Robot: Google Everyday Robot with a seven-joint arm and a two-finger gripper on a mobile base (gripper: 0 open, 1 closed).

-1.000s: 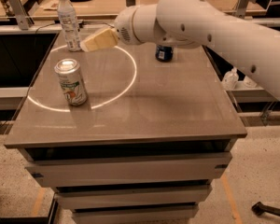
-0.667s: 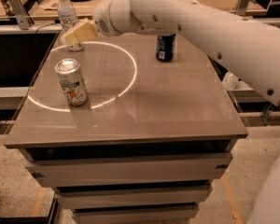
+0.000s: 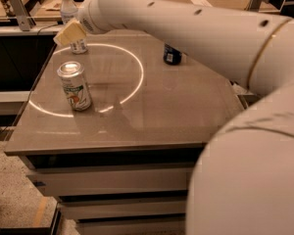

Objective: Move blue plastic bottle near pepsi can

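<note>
On the surface (image 3: pixel 186 111), the blue plastic bottle (image 3: pixel 67 8) is overlapped by the claw (image 3: pixel 64 36), whose grip cannot be told; the pepsi can (image 3: pixel 172 56) stands apart.

I see my cream tool (image 3: pixel 63 36) at the grey-brown desk's (image 3: pixel 176 111) far-left corner, before the clear, white-capped blue plastic bottle (image 3: pixel 68 10). The pepsi can (image 3: pixel 172 56) is dark blue; the other can (image 3: pixel 75 85) white, green, orange-marked.
</note>
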